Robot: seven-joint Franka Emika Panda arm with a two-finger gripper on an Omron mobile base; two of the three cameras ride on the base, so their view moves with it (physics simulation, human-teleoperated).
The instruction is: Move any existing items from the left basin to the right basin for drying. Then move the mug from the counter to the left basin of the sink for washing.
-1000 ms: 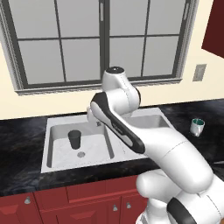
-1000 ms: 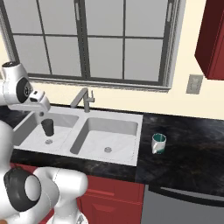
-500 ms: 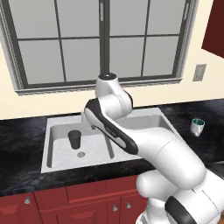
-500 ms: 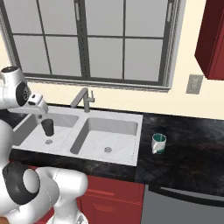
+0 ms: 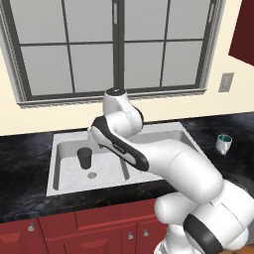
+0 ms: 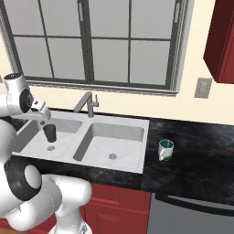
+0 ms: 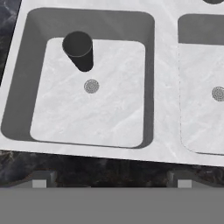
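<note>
- Swinging my arm further over toward the left basin, I now have my gripper parked above its near rim, where half a second ago my hand sat more toward the sink's middle.
- My jaws stand spread wide with nothing between them; both fingertips peek up at the bottom of my hand view, over the black counter edge.
- The dark tumbler stands upright ahead of me and a touch to my left, in the far corner of that basin, just beyond the drain. It hasn't budged.
- The right basin lies off to my right, bare.
- The white mug waits well off to my right on the counter, untouched.
- So step one is barely begun: I'm lined up, and I judge I need to reach forward and drop onto the tumbler next.
</note>
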